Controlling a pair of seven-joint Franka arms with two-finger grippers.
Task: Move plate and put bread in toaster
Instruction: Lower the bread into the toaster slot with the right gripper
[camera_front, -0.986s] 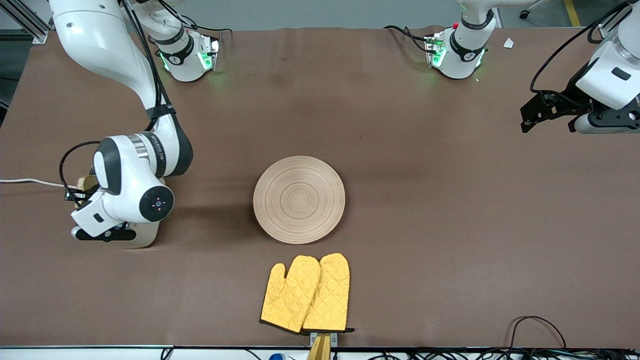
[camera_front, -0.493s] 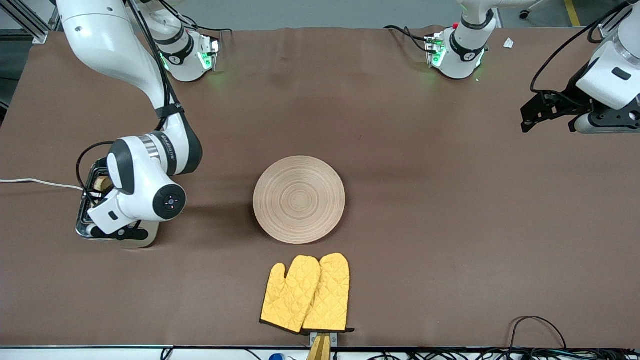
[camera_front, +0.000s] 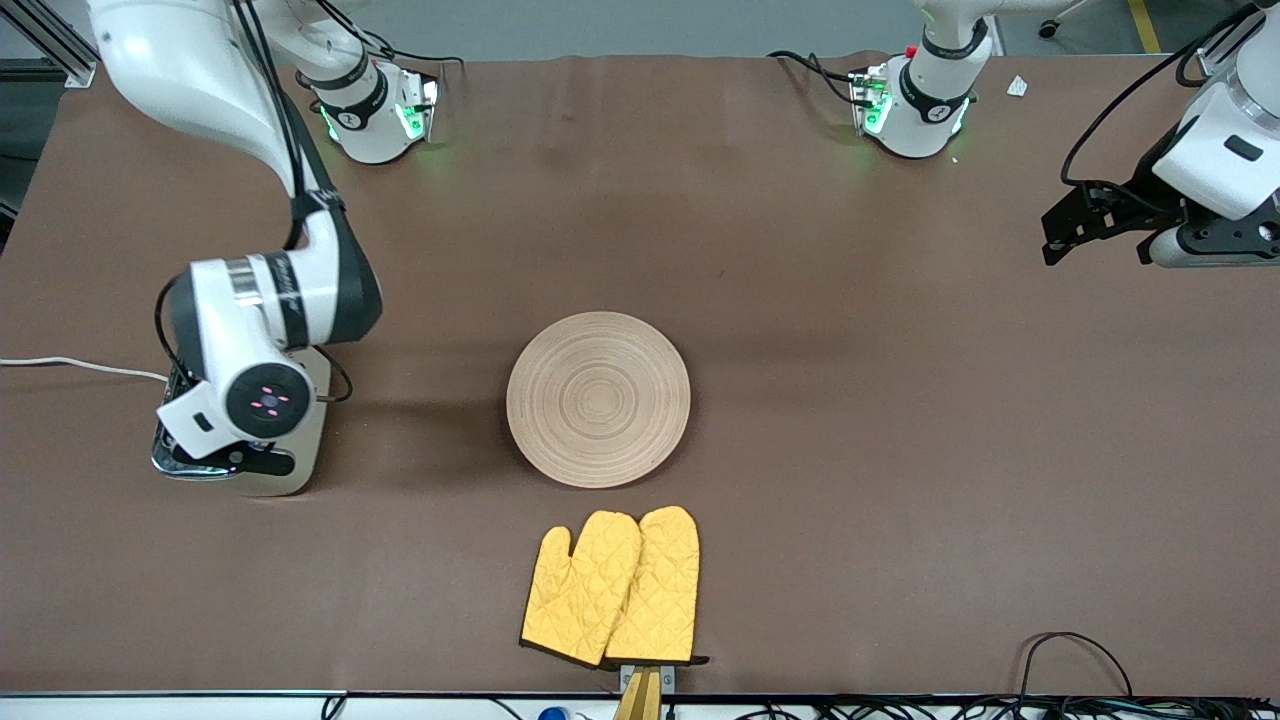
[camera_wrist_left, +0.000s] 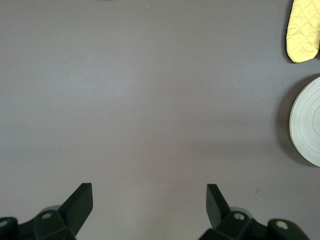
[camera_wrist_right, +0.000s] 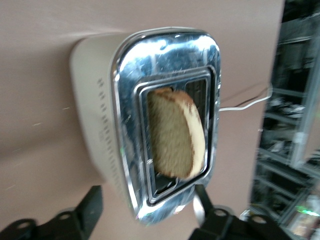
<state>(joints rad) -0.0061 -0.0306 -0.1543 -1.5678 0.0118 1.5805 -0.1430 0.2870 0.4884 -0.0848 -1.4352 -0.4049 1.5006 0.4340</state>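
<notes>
The cream toaster (camera_front: 295, 465) stands near the right arm's end of the table. In the right wrist view its chrome top (camera_wrist_right: 165, 55) fills the middle, and the bread (camera_wrist_right: 175, 132) stands in a slot, sticking up above it. My right gripper (camera_wrist_right: 147, 196) hangs open and empty just over the toaster's end, apart from the bread; in the front view the right hand (camera_front: 240, 405) hides the slots. The wooden plate (camera_front: 598, 398) lies mid-table, with its edge in the left wrist view (camera_wrist_left: 307, 125). My left gripper (camera_wrist_left: 148, 197) waits open and empty over bare table at the left arm's end (camera_front: 1062, 235).
A pair of yellow oven mitts (camera_front: 612, 588) lies nearer the front camera than the plate; one tip shows in the left wrist view (camera_wrist_left: 303, 30). The toaster's white cord (camera_front: 70, 363) runs off the table edge at the right arm's end. Brown mat (camera_front: 850, 450) covers the table.
The bread went from my right gripper into the toaster slot. The right hand has since turned and shifted over the toaster, hiding the slots in the front view. The left arm has not moved.
</notes>
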